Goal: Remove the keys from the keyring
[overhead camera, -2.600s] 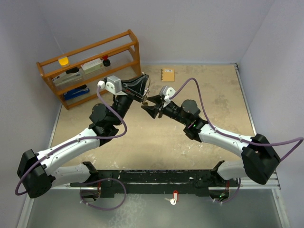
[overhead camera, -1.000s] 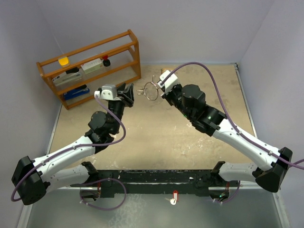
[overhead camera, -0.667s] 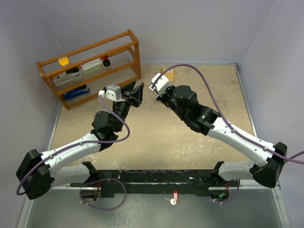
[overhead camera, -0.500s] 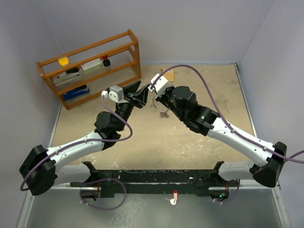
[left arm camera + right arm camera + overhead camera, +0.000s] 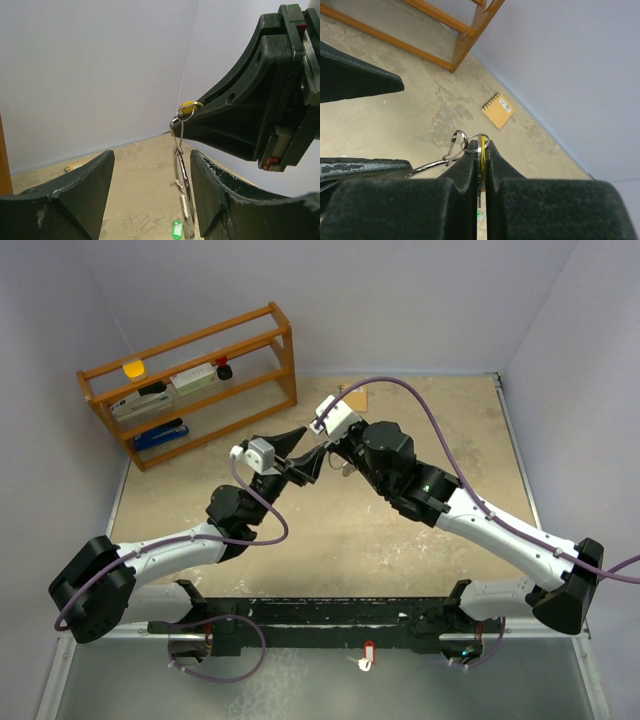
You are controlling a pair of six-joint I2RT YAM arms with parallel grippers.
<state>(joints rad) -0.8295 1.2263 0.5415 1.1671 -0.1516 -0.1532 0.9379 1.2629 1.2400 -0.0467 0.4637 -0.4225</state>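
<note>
Compared with half a second earlier, the left arm is reaching further in over the mottled tan tabletop (image 5: 330, 540). Its left gripper (image 5: 306, 448) is spreading wider than before, with nothing held in its gap. The right arm is sitting almost unchanged, and the right gripper (image 5: 326, 452) is pressing fully together. From above, the orange wooden two-shelf rack (image 5: 180, 340) is showing whole at the back left, while the right wrist camera is catching only its lower corner. That camera is showing the tan spiral notebook (image 5: 498, 110) lying flat by the far wall, whereas the overhead view is hiding part of it behind the right arm. The left wrist camera is showing the cluster of thin silver wire keyring loops (image 5: 181, 165) dangling from the right gripper's tips, between the left fingers (image 5: 60, 195) and nearer the right-hand one (contact cannot be told). The small brass-gold key (image 5: 188, 106) is sitting pinched edge-on at those tips with a loop through it. The tiny green-headed key (image 5: 176, 230) is hanging lowest, cut off by the frame edge. From above, a ring can be made out beside the right gripper, but the keys are too small to make out for certain.
</note>
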